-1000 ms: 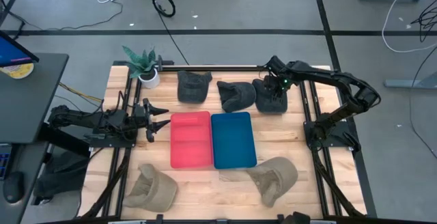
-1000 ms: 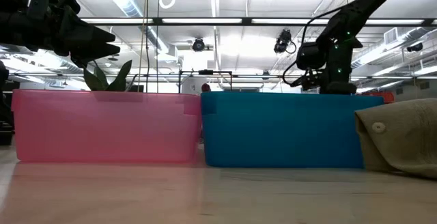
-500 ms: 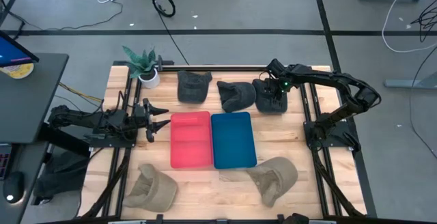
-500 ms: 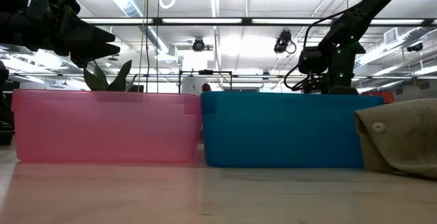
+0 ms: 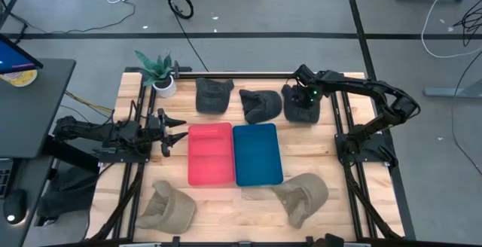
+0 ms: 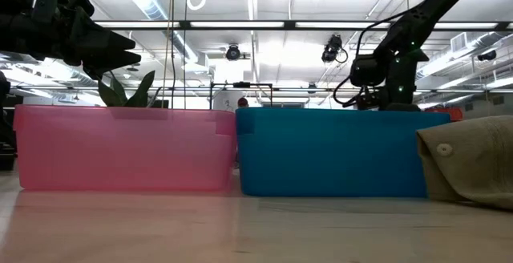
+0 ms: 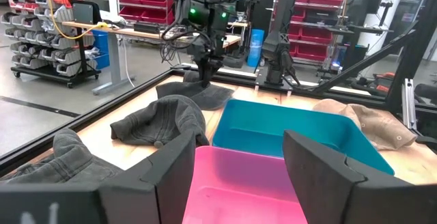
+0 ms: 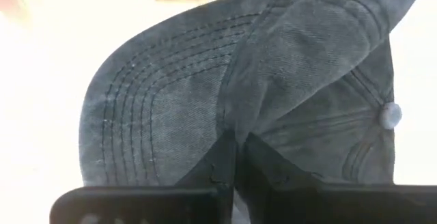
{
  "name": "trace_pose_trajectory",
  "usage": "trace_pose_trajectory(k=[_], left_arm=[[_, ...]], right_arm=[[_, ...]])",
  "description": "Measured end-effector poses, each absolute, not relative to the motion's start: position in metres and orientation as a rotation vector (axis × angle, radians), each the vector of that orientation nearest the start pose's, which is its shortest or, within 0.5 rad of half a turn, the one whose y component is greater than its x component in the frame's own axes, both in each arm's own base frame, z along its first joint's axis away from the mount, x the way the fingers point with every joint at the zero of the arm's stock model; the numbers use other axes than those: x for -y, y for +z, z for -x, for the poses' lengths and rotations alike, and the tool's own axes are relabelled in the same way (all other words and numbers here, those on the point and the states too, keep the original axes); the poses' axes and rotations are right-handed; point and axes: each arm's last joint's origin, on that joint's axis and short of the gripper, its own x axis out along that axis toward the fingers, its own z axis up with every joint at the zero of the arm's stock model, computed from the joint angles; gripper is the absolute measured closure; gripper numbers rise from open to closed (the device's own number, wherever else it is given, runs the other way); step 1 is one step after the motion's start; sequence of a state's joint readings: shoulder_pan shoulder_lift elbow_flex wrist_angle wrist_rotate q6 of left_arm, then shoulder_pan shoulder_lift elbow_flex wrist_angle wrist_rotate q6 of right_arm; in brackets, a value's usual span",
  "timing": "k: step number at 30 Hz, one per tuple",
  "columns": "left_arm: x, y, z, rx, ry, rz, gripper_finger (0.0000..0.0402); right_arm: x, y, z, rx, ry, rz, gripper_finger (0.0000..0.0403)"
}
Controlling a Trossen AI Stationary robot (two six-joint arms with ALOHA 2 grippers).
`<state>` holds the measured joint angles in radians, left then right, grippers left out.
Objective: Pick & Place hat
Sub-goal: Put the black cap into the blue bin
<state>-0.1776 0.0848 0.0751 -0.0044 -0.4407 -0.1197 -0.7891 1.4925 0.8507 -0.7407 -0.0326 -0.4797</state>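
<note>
Three dark grey hats lie along the table's far side; the rightmost one (image 5: 303, 110) (image 8: 205, 94) is under my right gripper (image 5: 303, 99) (image 8: 235, 166), which points down and is shut on it. The blue bin hides this hat in the low view. My left gripper (image 5: 178, 129) (image 7: 239, 173) hovers open and level at the table's left, beside the pink bin (image 5: 209, 153), with nothing between its fingers. Two tan hats (image 5: 167, 205) (image 5: 303, 196) rest on the near side. My right gripper pinches a raised fold of the dark grey hat's cloth (image 8: 235, 125) between its two fingers, where the stitched brim (image 8: 157, 80) meets the crown. The fingers come from above, pointing down. The hat lies on the table, its button (image 8: 389, 115) showing beside the fold.
A pink bin and a blue bin (image 5: 257, 153) stand side by side mid-table. A potted plant (image 5: 157, 72) stands at the far left corner. The middle grey hat (image 5: 260, 105) lies close to the held one. Black rails run along the table's left, right and far edges.
My right gripper has stayed over the rightmost dark grey hat and shut its fingers on the cloth, gathering a fold. The hat remains on the table.
</note>
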Motion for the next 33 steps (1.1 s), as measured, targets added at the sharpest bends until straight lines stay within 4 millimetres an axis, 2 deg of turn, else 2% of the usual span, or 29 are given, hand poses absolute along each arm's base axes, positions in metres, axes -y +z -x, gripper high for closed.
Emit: trace_pose_trajectory(k=[4, 10, 14, 20, 33], left_arm=[[0.005, 0.182, -0.097, 0.002, 0.263, 0.115, 0.0177], [0.005, 0.182, -0.097, 0.003, 0.263, 0.115, 0.0177], [0.005, 0.182, -0.097, 0.002, 0.264, 0.115, 0.0177], [0.005, 0.182, -0.097, 0.002, 0.263, 0.115, 0.0177], [0.005, 0.182, -0.097, 0.003, 0.264, 0.115, 0.0177]], right_arm=[[0.178, 0.186, -0.176, -1.424, -0.337, -0.154, 0.0396], [0.171, 0.221, -0.181, -1.363, -0.384, -0.12, 0.0398], [0.154, 0.241, -0.186, -1.371, -0.44, -0.023, 0.0399], [0.123, 0.267, -0.196, -1.297, -0.437, -0.001, 0.04], [0.065, 0.309, -0.229, -1.116, -0.321, 0.048, 0.0401]])
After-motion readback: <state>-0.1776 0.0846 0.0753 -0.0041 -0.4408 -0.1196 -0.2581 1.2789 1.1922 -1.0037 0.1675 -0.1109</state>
